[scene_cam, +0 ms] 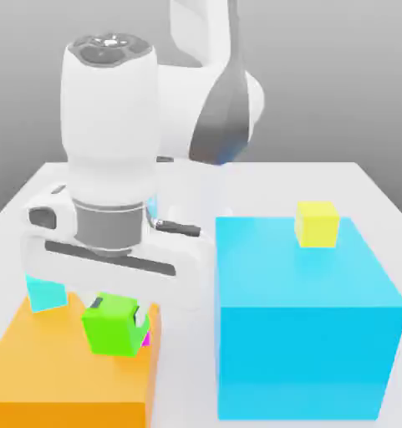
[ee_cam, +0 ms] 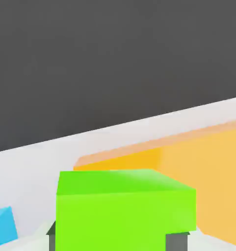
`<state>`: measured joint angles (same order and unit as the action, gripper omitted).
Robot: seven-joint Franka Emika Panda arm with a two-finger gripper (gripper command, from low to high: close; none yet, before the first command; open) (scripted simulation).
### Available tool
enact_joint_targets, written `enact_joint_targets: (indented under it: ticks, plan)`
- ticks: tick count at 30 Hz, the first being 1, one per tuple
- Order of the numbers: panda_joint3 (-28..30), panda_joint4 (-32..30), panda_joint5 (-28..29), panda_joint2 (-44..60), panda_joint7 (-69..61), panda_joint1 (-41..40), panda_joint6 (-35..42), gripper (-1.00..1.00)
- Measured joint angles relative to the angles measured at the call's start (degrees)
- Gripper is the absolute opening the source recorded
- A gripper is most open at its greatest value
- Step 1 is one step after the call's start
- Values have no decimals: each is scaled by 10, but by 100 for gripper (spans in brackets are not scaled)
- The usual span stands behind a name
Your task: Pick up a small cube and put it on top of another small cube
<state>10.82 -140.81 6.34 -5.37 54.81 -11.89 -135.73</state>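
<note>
The small bright green cube [scene_cam: 110, 324] sits between the dark fingertips of my gripper [scene_cam: 114, 314], which is shut on it over the big orange block [scene_cam: 62, 376]. A thin sliver of the small magenta cube [scene_cam: 146, 338] peeks out at the green cube's lower edge on the exterior view's right; the rest of it is hidden. In the hand view the green cube [ee_cam: 124, 208] is close up, with a dark finger [ee_cam: 177, 241] on either side of it, and the orange block [ee_cam: 208, 181] lies behind it.
A small cyan cube [scene_cam: 45, 292] sits on the orange block at the exterior view's left, partly under the hand. A big cyan block [scene_cam: 304, 334] stands at the right with a small yellow cube [scene_cam: 317, 223] on top. The white table [scene_cam: 363, 188] extends behind.
</note>
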Motion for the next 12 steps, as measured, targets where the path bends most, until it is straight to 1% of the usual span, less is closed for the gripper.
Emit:
enact_joint_targets:
  ticks: [5, 9, 10, 12]
  plan:
    - [55, -90, 4, -105, 30, -75, 12, -100]
    - [71, -125, -10, -62, 23, -84, -65, -100]
    - [74, -131, -14, -45, 20, -83, -88, 100]
    - [74, -131, -14, -45, 20, -83, -88, 100]
